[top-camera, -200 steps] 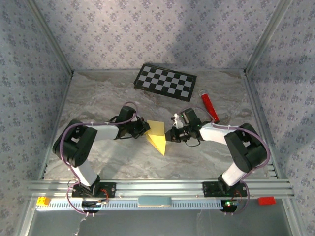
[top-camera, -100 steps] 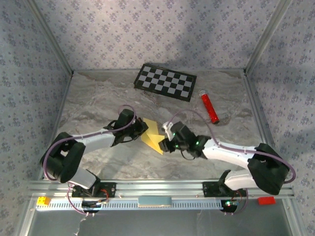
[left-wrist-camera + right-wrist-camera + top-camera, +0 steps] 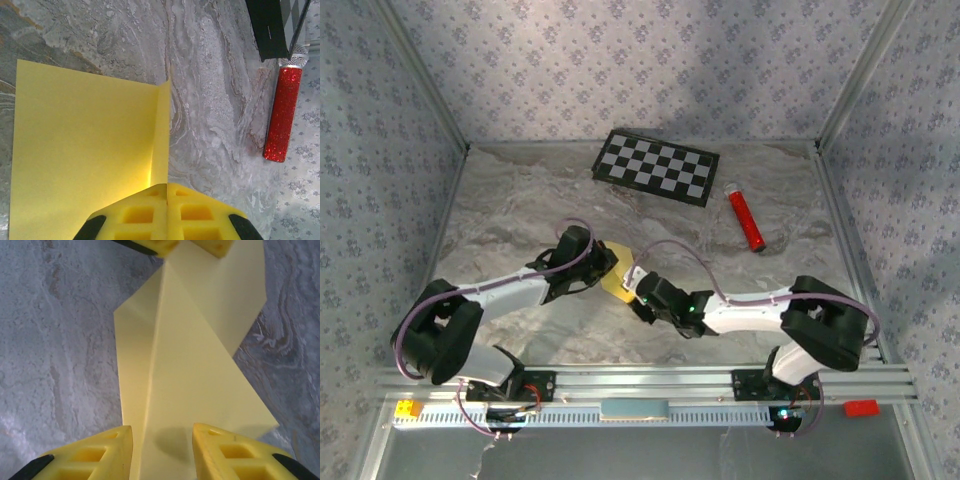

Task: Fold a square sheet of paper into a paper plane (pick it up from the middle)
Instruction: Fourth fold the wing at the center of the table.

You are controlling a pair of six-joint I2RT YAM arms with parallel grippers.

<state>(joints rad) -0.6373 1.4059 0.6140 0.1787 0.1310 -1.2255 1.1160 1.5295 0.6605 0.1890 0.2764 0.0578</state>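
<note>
Nearest the bases, the right end effector [image 3: 162, 432] hangs low over the desk [image 3: 510, 200] with its jaws parted, gripping nothing; the near end of the pale-yellow sheet of paper [image 3: 200, 340] lies beneath the gap; the sheet, partly folded with a lengthwise crease, sits mid-desk between both end effectors; just beyond, the left end effector [image 3: 167, 190] is closed tight, pinching an upright flap of the sheet; farther right lies the red tube [image 3: 745, 220]; the checkerboard panel [image 3: 657, 166] lies flat at the back.
</note>
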